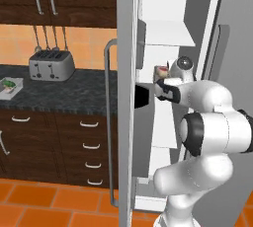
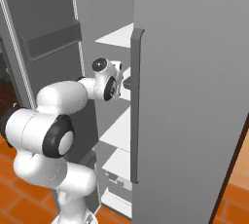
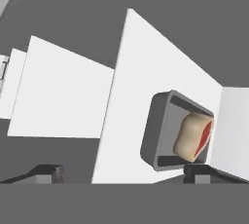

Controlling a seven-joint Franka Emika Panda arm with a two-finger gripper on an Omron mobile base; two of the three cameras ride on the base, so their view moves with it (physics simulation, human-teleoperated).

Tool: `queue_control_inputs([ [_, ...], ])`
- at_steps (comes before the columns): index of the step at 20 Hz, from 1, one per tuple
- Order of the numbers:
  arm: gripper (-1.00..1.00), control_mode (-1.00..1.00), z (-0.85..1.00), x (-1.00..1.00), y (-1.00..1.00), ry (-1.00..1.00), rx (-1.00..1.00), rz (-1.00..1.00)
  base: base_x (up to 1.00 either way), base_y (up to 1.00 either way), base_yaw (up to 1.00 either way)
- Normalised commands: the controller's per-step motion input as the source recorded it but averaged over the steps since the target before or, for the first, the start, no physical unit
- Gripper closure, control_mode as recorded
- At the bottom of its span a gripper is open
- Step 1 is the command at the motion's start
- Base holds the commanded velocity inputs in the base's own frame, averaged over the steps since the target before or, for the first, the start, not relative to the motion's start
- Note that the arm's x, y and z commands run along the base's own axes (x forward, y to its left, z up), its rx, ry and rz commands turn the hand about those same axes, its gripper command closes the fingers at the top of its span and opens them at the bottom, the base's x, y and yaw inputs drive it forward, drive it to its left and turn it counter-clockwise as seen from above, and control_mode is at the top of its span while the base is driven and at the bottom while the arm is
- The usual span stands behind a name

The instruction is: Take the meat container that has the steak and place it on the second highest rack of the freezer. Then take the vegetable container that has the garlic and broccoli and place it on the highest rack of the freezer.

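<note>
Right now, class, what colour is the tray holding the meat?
Grey tray; the hand view shows it best.

Freezer door grey steel, interior white; second highest rack flat white; meat container grey; steak red with pale cream rim; gripper fingertips dark grey; arm white with black joints; cabinets dark brown wood, silver handles; counter speckled black; toaster silver; backsplash orange tile; floor orange-red tile; vegetable container pale grey, green inside.
</note>
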Motion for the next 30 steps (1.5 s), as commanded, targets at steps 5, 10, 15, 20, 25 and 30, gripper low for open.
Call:
queue_control_inputs([
  [5,-1.00,-1.00,0.88,-0.74,0.58,0.13,-0.04,0.00,0.00,0.00,0.00],
  [10,-1.00,-1.00,0.65,-0.93,0.43,0.04,-0.03,0.00,0.00,0.00,0.00],
  [15,-1.00,-1.00,0.50,-1.00,0.06,0.00,0.00,0.00,0.00,0.00,0.00],
  [20,-1.00,-1.00,0.27,-1.00,-0.01,-0.06,0.00,0.00,0.00,0.00,0.00],
  [25,-1.00,-1.00,0.10,-1.00,-0.06,-0.08,0.00,0.00,0.00,0.00,0.00],
  [30,-1.00,-1.00,0.11,-1.00,-0.01,-0.05,0.00,0.00,0.00,0.00,0.00],
])
